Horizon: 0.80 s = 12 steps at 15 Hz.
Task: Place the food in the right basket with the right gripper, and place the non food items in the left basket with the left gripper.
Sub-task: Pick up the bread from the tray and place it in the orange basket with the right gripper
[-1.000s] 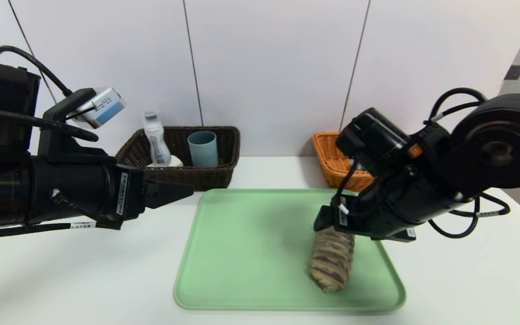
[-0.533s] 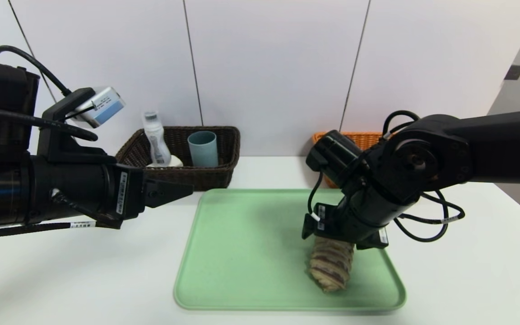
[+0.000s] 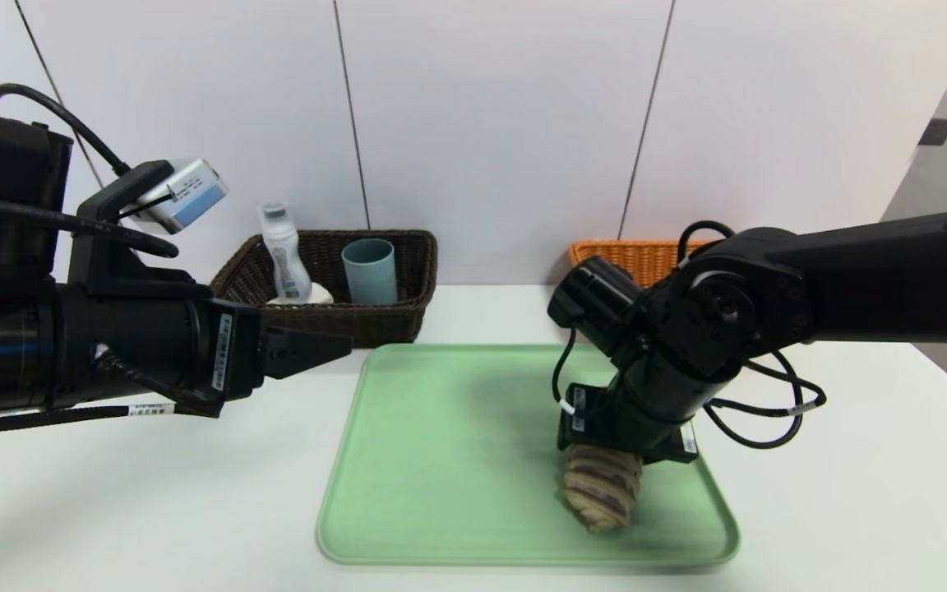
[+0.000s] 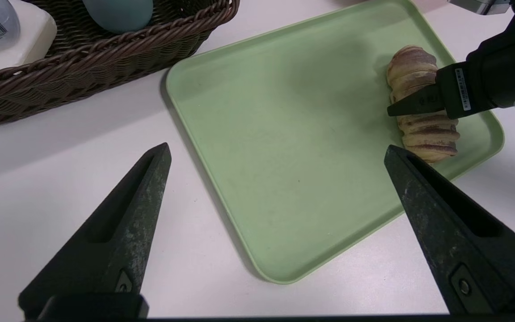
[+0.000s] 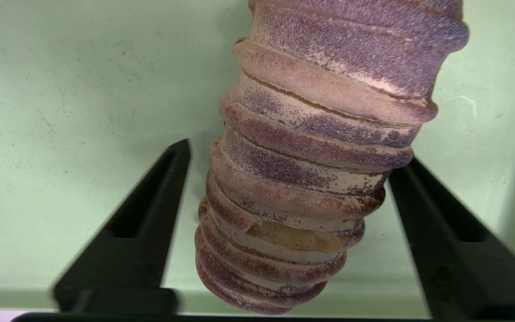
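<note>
Right pincer (image 5: 284, 188) straddles bread roll (image 5: 311, 147) on green tray (image 5: 61, 89)

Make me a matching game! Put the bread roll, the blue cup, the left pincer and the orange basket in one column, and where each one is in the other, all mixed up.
Things:
1. bread roll
2. blue cup
3. left pincer
4. orange basket

Places:
A. inside the dark brown basket
B. behind the right arm, by the wall
C. on the green tray, between the right pincer's fingers
D. hovering open, left of the tray

Pairs: 1-C, 2-A, 3-D, 4-B
</note>
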### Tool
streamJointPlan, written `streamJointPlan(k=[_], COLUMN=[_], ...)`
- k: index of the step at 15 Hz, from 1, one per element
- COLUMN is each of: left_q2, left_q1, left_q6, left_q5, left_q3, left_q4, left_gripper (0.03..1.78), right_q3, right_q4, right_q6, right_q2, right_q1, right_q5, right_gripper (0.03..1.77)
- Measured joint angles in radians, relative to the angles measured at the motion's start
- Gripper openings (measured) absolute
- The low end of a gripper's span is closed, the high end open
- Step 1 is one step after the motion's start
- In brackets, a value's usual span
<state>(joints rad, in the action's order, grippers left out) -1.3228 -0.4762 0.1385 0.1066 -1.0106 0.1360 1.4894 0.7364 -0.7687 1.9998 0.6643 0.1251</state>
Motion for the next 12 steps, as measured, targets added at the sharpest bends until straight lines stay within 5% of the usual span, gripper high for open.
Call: streamJointPlan(k=[5, 7, 12], left_q2=[0.000, 0.000, 0.000], left_q1=[0.000, 0.000, 0.000], left_q6=[0.001, 0.002, 0.001], left_q5=[0.000, 0.000, -0.001], left_q3=[0.000, 0.000, 0.000], left_q4=[0.000, -0.001, -0.002], left_gripper=[1.69, 1.69, 1.69], right_q3=[0.002, 0.003, 0.037], right_q4=[0.001, 0.000, -0.001], right_q6=[-0.003, -0.003, 0.054], right_q2=[0.004, -0.003, -0.101], right_q1=[-0.002, -0.002, -0.004], right_q5=[0.000, -0.001, 0.003], right_gripper=[0.79, 0.16, 0.16])
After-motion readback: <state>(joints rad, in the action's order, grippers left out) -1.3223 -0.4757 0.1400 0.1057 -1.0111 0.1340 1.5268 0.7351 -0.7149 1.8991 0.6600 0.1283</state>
